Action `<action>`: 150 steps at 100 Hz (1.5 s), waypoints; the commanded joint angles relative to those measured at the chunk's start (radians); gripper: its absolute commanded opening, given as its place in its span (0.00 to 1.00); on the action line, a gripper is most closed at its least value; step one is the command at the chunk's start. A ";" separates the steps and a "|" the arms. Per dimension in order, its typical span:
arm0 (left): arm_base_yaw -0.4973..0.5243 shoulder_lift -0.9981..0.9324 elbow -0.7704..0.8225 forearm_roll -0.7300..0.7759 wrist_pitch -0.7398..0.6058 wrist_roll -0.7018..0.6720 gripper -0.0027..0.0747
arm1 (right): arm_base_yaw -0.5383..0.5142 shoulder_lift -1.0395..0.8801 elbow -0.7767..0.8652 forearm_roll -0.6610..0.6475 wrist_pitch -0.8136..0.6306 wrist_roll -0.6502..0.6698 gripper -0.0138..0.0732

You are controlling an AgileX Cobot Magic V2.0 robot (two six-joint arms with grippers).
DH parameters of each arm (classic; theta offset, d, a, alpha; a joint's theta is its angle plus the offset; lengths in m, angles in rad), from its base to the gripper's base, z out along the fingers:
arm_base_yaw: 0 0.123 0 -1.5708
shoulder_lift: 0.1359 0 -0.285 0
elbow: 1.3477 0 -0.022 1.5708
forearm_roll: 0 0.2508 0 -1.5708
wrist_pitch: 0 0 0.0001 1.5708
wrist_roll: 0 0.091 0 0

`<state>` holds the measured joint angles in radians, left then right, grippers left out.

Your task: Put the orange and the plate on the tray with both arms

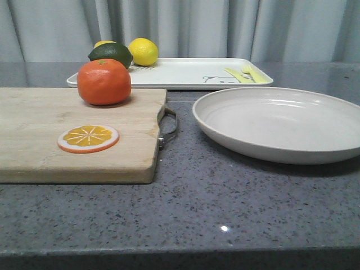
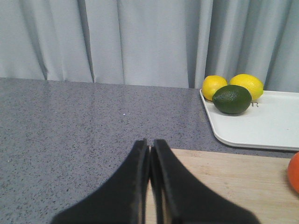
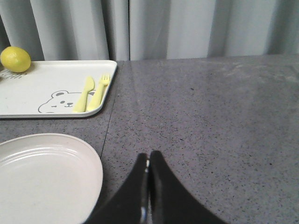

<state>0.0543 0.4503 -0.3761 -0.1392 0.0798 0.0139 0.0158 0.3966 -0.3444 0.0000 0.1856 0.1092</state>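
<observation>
The orange (image 1: 104,81) stands on the far part of a wooden cutting board (image 1: 39,140); a sliver of it shows in the left wrist view (image 2: 295,172). The off-white plate (image 1: 281,121) lies on the counter to the board's right, also in the right wrist view (image 3: 42,179). The white tray (image 1: 180,73) lies behind both, its bear drawing visible (image 3: 58,101). My left gripper (image 2: 150,144) is shut and empty over the board's left edge. My right gripper (image 3: 149,156) is shut and empty, just right of the plate. Neither gripper shows in the front view.
On the tray lie a dark green avocado (image 1: 111,53), two lemons (image 1: 144,51) and a yellow knife and fork (image 1: 246,74). An orange slice disc (image 1: 88,138) lies on the board. A metal handle (image 1: 167,126) sticks out from the board toward the plate. Grey curtains hang behind.
</observation>
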 commanded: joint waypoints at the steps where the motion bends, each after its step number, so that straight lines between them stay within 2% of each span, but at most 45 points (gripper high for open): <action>1: 0.000 0.085 -0.078 -0.008 -0.080 -0.007 0.01 | 0.005 0.071 -0.067 0.000 -0.069 -0.002 0.09; 22: -0.048 0.246 -0.173 -0.008 -0.074 -0.007 0.01 | 0.005 0.192 -0.149 0.000 -0.060 -0.002 0.09; 46: -0.135 0.369 -0.238 -0.008 -0.080 -0.007 0.01 | 0.005 0.316 -0.276 0.000 0.041 -0.002 0.09; 83: -0.147 0.488 -0.245 -0.008 -0.113 -0.007 0.01 | 0.005 0.329 -0.275 0.000 0.002 -0.002 0.09; 101: -0.147 0.563 -0.314 -0.008 -0.029 -0.007 0.02 | 0.005 0.329 -0.275 0.000 0.002 -0.002 0.09; 108: -0.147 0.592 -0.348 -0.008 -0.002 -0.007 0.09 | 0.005 0.329 -0.275 0.000 0.002 -0.002 0.09; 115: -0.147 0.615 -0.378 -0.008 0.013 -0.007 0.22 | 0.005 0.329 -0.275 0.000 0.002 -0.002 0.09; 127: -0.156 0.638 -0.420 -0.011 0.013 -0.007 0.54 | 0.005 0.329 -0.275 0.000 0.001 -0.002 0.09; 134: -0.172 0.652 -0.447 -0.011 0.021 -0.007 0.69 | 0.005 0.329 -0.275 0.000 -0.001 -0.002 0.09; 141: -0.196 0.672 -0.482 -0.011 0.055 -0.007 0.77 | 0.005 0.329 -0.275 0.000 -0.007 -0.002 0.09; 150: -0.225 0.709 -0.528 -0.014 0.109 -0.007 0.80 | 0.005 0.329 -0.275 0.000 -0.019 -0.002 0.09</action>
<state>-0.1408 1.1476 -0.8310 -0.1392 0.2026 0.0139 0.0158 0.7238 -0.5841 0.0000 0.2620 0.1109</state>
